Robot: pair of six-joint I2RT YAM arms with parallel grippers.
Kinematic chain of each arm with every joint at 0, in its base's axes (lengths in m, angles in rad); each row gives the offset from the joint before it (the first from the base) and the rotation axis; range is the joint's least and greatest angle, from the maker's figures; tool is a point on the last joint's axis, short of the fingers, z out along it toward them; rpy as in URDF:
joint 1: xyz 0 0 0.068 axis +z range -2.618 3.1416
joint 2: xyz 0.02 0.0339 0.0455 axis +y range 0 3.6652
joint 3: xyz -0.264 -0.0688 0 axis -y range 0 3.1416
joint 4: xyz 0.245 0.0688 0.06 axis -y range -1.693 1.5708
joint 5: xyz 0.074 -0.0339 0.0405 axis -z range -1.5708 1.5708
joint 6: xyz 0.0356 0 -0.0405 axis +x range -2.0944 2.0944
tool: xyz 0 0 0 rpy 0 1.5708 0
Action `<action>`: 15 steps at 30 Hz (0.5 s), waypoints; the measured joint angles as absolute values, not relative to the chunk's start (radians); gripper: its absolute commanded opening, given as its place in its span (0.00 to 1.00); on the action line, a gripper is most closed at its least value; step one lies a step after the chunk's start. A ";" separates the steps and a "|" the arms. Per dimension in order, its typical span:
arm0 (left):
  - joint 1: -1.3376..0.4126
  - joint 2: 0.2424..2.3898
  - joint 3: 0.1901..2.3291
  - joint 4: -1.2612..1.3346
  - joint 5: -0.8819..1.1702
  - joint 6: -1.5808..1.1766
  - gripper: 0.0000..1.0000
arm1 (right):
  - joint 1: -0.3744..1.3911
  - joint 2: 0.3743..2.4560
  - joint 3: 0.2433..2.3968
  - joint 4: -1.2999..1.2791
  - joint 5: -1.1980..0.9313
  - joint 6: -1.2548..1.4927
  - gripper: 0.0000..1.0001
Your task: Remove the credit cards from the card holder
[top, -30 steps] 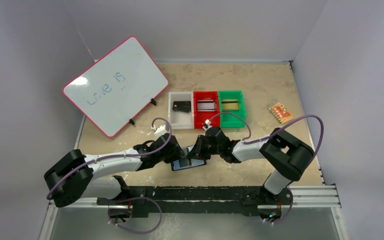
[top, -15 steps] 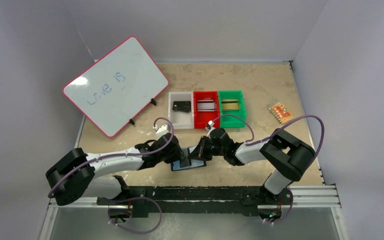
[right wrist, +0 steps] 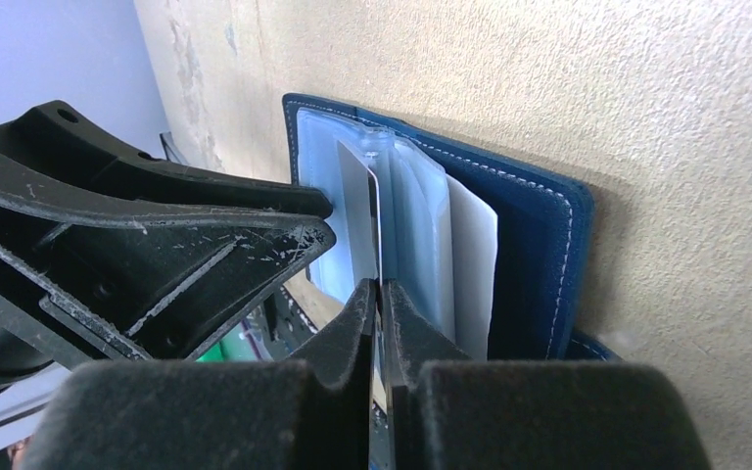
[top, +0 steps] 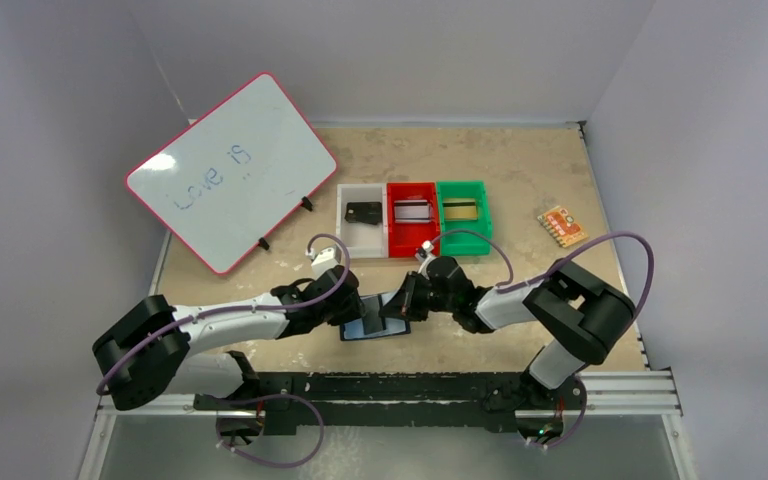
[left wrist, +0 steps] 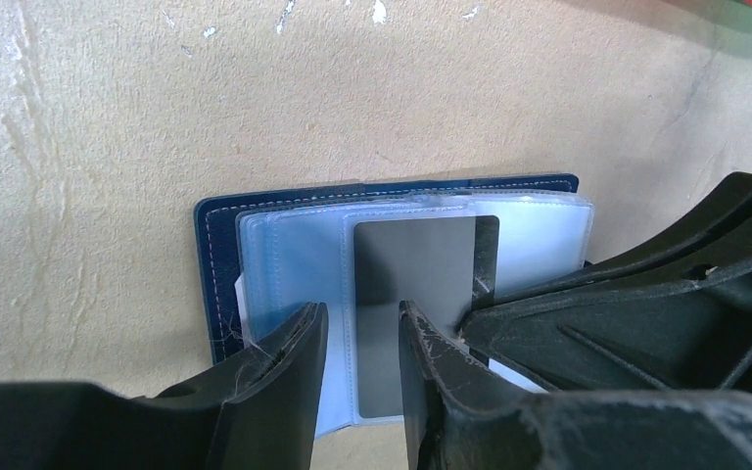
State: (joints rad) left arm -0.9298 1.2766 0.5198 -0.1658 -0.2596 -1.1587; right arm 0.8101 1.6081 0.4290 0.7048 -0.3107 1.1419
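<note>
**Card pinched by R, holder pinned by L**

The holder [top: 375, 326] is laid open on the tabletop, close to the near edge and about mid-width, with its clear sleeves facing up. It is opened flat so the sleeve mouths can be reached from the side.

The L gripper [left wrist: 360, 323] is brought down over the sleeves with jaws partly apart and nothing clamped between them. The tips appear to be pressed onto the plastic by the grey card [left wrist: 413, 284], prob. so the holder is kept from sliding or lifting when the card is pulled. Actual contact can't be confirmed.

The R gripper [right wrist: 380, 289] is brought in low from the holder's right side. Its jaws are closed together on the card's thin edge, which is seen standing proud of a sleeve in the R wrist view. A flat, edge-on grip is used because only that edge is exposed.

White bin [top: 344, 240], red bin [top: 393, 245] and green bin [top: 482, 215] are lined up mid-table beyond the holder, each with a small flat item inside. They are likely meant as drop spots.

Next, a straight pull along the sleeve is called for. If it is skewed, the sleeve may be dragged along.
</note>
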 measured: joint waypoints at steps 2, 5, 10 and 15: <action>-0.930 1.277 0.520 -0.165 -0.259 -1.158 0.33 | 0.809 1.608 0.426 0.712 -0.314 1.144 0.12; -0.930 1.276 0.520 -0.165 -0.260 -1.158 0.33 | 0.804 1.619 0.426 0.719 -0.330 1.145 0.17; -0.930 1.252 0.515 -0.181 -0.266 -1.158 0.34 | 0.804 1.640 0.420 0.741 -0.345 1.153 0.20; -0.930 1.214 0.508 -0.218 -0.277 -1.158 0.34 | 0.804 1.644 0.417 0.767 -0.360 1.155 0.19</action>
State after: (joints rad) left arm -0.9298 1.2137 0.5083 -0.2180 -0.2768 -1.1584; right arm 0.8040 1.6436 0.4171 0.7670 -0.3603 1.1553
